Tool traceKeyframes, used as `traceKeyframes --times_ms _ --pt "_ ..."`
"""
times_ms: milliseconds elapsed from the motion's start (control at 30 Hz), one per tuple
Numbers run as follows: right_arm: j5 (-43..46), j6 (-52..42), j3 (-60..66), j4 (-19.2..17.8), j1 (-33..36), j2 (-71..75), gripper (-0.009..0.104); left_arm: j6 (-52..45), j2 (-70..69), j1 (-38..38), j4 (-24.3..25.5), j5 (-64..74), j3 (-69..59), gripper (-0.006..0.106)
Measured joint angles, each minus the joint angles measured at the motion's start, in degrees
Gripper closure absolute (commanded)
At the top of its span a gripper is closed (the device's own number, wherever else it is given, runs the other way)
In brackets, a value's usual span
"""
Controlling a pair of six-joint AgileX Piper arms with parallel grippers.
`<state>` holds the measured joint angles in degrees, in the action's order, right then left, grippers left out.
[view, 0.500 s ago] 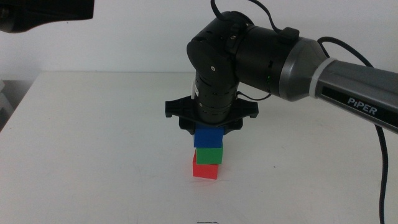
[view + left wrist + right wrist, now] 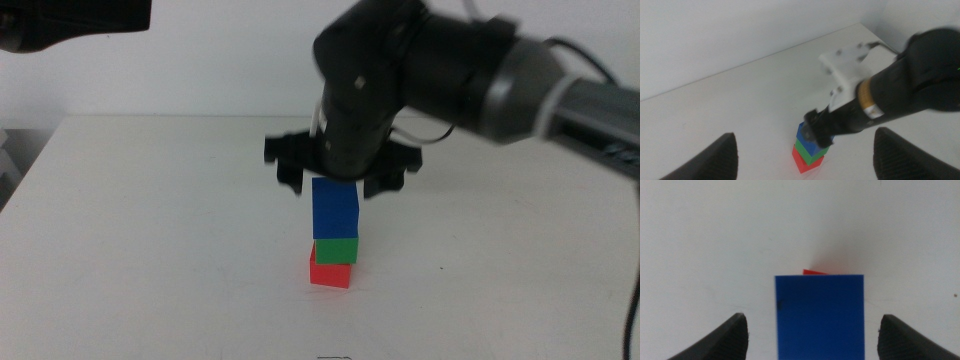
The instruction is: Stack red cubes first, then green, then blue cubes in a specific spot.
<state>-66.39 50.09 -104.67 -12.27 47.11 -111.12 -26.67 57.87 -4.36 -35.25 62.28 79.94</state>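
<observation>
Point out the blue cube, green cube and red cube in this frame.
blue cube (image 2: 335, 207), middle view, its front face.
green cube (image 2: 337, 250), middle view, its front face.
red cube (image 2: 329, 274), middle view, its front face below the green.

A plain white table (image 2: 150, 230) fills most of the middle view, its surface matte and unmarked, its far edge meeting a pale wall (image 2: 230, 60). A dark object (image 2: 70, 20) juts in at that view's upper left corner (what it is cannot be told). At the left edge, beyond the table's side, a small patch of greyish clutter (image 2: 8, 150) shows, too blurred to identify.
</observation>
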Motion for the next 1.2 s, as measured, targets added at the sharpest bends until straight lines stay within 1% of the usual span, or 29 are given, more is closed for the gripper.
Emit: traceKeyframes --times_ms 67,167,233,267,367,467,533,700,867,967,1033,1100,1200 --pt "-0.07 0.0 -0.29 -0.06 0.0 2.09 0.028 0.0 0.0 0.0 0.0 0.0 0.0 0.009" --pt "-1.68 -0.06 -0.87 -1.63 0.0 8.56 0.028 0.0 0.0 0.0 0.0 0.0 0.0 0.009" --pt "-2.92 -0.61 -0.92 -3.52 0.0 11.31 0.028 0.0 0.0 0.0 0.0 0.0 0.0 0.009" --pt "-4.14 -1.98 -0.92 -5.56 0.0 14.25 0.028 0.0 0.0 0.0 0.0 0.0 0.0 0.009" --pt "-4.99 -6.14 -0.92 -9.26 -0.21 18.15 0.028 0.0 0.0 0.0 0.0 0.0 0.0 0.009" --pt "-5.19 -10.29 -0.92 -10.29 -1.77 21.15 0.028 0.0 0.0 0.0 0.0 0.0 0.0 0.009" --pt "-5.37 -14.09 -0.92 -9.67 -3.71 23.59 0.028 0.0 0.0 0.0 0.0 0.0 0.0 0.009" --pt "-6.01 -24.22 -0.92 -5.69 -9.13 30.06 0.028 0.0 0.0 0.0 0.0 0.0 0.0 0.009" --pt "-6.07 -30.22 0.37 -4.12 -16.42 36.71 0.028 0.0 0.0 0.0 0.0 0.0 0.0 0.009" --pt "-5.8 -32.16 6.08 -3.8 -22.47 42.59 0.028 0.0 0.0 0.0 0.0 0.0 0.0 0.009" --pt "-3.79 -33.08 11.61 -2.61 -26.57 47.26 0.028 0.0 0.0 0.0 0.0 0.0 0.0 0.009" --pt "-0.78 -34.17 16.46 -0.57 -30.61 50.95 0.028 0.0 0.0 0.0 0.0 0.0 0.0 0.009" --pt "4.15 -36.36 22.78 3.88 -34.66 55.05 0.028 0.0 0.0 0.0 0.0 0.0 0.0 0.009"
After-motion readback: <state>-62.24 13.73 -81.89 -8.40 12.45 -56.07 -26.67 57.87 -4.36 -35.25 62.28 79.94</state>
